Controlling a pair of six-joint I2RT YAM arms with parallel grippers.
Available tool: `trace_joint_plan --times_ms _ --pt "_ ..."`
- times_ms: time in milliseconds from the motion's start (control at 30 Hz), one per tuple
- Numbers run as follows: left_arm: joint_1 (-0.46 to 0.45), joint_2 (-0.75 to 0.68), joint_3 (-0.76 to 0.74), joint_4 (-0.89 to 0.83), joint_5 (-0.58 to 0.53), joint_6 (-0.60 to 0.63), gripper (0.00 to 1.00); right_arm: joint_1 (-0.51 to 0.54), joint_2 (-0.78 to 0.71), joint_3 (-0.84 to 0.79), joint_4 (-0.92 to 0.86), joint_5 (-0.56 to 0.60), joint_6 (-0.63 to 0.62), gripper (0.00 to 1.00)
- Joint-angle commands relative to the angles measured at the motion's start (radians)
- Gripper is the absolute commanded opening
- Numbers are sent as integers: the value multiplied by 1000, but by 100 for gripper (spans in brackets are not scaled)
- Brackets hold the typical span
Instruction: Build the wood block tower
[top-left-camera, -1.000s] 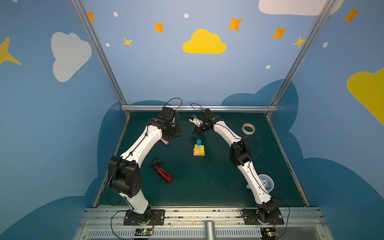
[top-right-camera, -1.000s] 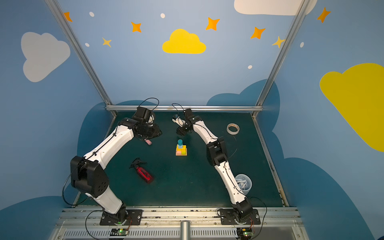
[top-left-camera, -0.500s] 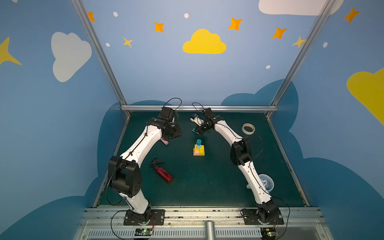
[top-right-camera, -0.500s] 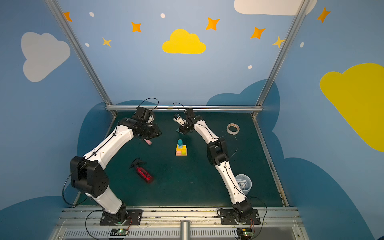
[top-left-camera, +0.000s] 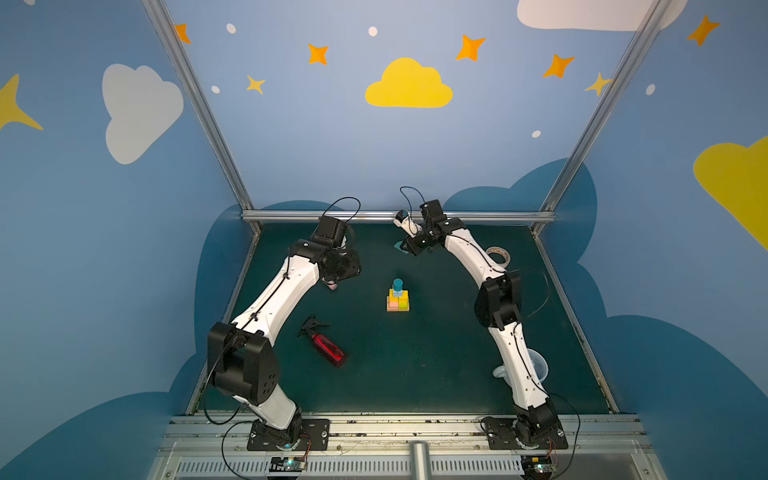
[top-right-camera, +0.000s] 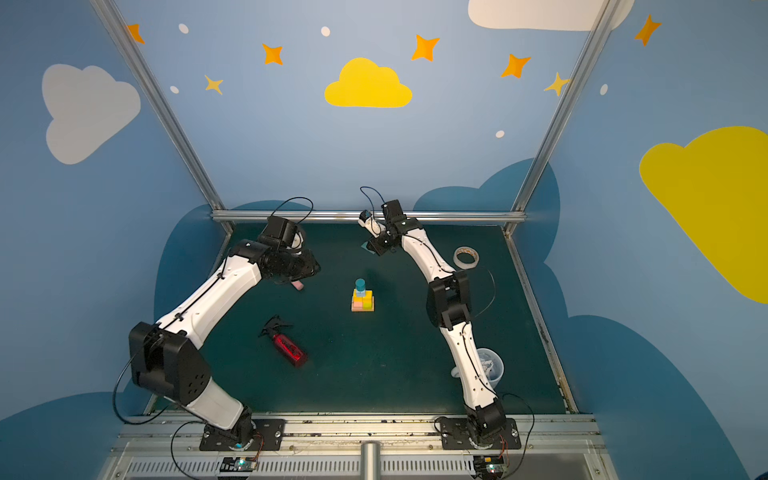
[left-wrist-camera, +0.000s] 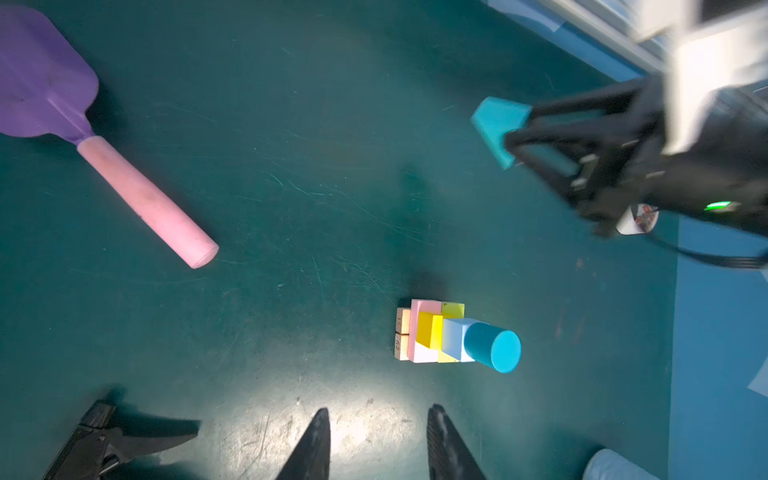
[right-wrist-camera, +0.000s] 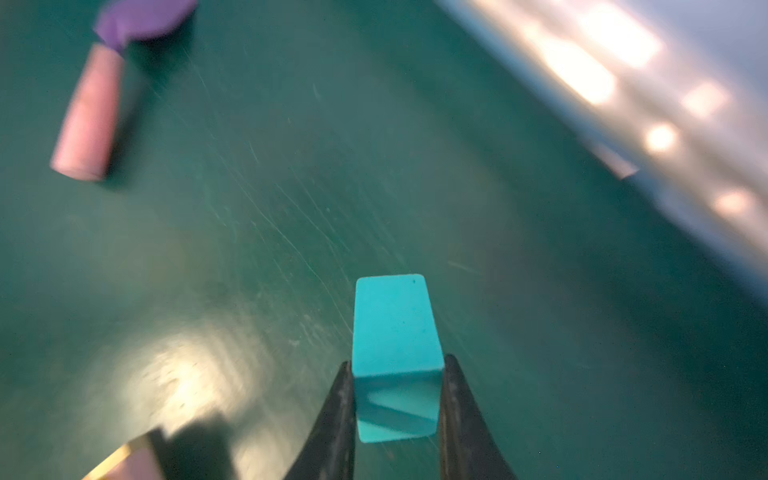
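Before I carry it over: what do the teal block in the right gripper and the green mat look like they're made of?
Teal block: probably painted wood; even, matte, opaque coat, softly rounded edges. The tan bars under the tower show bare pale faces with stamped numbers. Green mat: likely rubber or vinyl; fine scratches, dull glare.

Top views overlook from high front; left wrist closely shares tower (left-wrist-camera: 440, 332).

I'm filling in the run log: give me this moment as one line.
right pincer: shut on teal house block, away from tower | left pincer: open, empty | tower: teal cylinder on top
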Motion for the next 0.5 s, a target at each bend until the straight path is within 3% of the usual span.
trace_joint_plan --times_ms 0,200,467 --pt "3 -52 -21 10 5 1 39 -7 -137 -11 -41 -62 -64 0" --pt "3 -99 -43 5 5 13 39 -1 -265 -95 -154 -204 -206 0" --pt "3 -149 -88 10 -19 51 40 31 -378 -247 -256 -260 -308 0"
